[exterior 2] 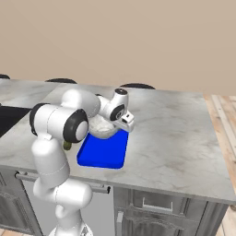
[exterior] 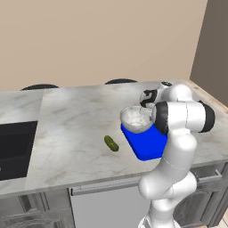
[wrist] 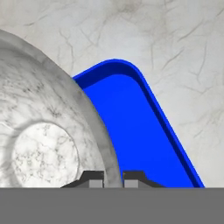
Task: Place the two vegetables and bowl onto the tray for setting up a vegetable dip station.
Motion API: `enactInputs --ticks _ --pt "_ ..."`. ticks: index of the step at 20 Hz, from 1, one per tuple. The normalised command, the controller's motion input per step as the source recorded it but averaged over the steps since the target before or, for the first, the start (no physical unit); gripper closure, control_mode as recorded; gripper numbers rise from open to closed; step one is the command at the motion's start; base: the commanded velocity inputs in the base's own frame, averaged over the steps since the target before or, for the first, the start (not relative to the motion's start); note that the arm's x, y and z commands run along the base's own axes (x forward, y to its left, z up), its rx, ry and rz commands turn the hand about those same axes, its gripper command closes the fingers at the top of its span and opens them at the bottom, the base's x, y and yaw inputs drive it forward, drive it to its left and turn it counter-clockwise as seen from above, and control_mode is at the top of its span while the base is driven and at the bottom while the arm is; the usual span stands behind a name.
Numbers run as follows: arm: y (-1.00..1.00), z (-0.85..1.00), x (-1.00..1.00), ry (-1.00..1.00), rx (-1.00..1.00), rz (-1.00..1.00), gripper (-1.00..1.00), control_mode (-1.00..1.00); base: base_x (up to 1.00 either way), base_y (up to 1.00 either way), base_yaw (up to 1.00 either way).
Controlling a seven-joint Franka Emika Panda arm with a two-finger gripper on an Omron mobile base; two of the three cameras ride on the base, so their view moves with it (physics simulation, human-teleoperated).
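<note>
The pale grey marble surface (exterior: 75, 124) carried a dark sink opening (exterior: 15, 147) at its far left side, well apart from the task things. Behind the surface, dark round stool tops (exterior: 121, 81) showed against the beige wall. The small dark green oblong cucumber (exterior: 111, 143) lay alone on the surface, near the left side of the flat bright blue rectangular tray (exterior: 149, 144) but not touching it. In the left base view the white arm stood in front of the right part of the tray.

The claw (wrist: 113, 177) was clenched on the thick rim of the round, deep, greyish-white speckled bowl (wrist: 43, 131), one finger inside the bowl and the other finger (wrist: 133, 177) outside. The bowl was over the far end of the tray and covered it partly; whether it touched the tray, I could not tell. Its inside had fine dark veins and a lighter round bottom.
</note>
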Motion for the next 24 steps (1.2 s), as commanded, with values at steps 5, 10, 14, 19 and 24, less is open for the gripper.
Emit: enactInputs --ticks 5,10,14,19,24 --pt "-0.01 -0.14 -0.02 0.00 0.00 0.00 1.00 -1.00 0.00 0.00 0.00" --pt "0.00 -0.14 -0.07 0.00 0.00 0.00 -1.00 -1.00 0.00 0.00 0.00" --pt "0.00 -0.10 -0.11 -0.01 0.00 0.00 -1.00 -1.00 0.00 0.00 0.00" --pt "0.00 0.02 -0.16 -0.12 0.00 0.00 -1.00 -1.00 0.00 0.00 0.00" --pt "0.00 0.21 -0.21 -0.17 0.00 0.00 -1.00 -1.00 0.00 0.00 0.00"
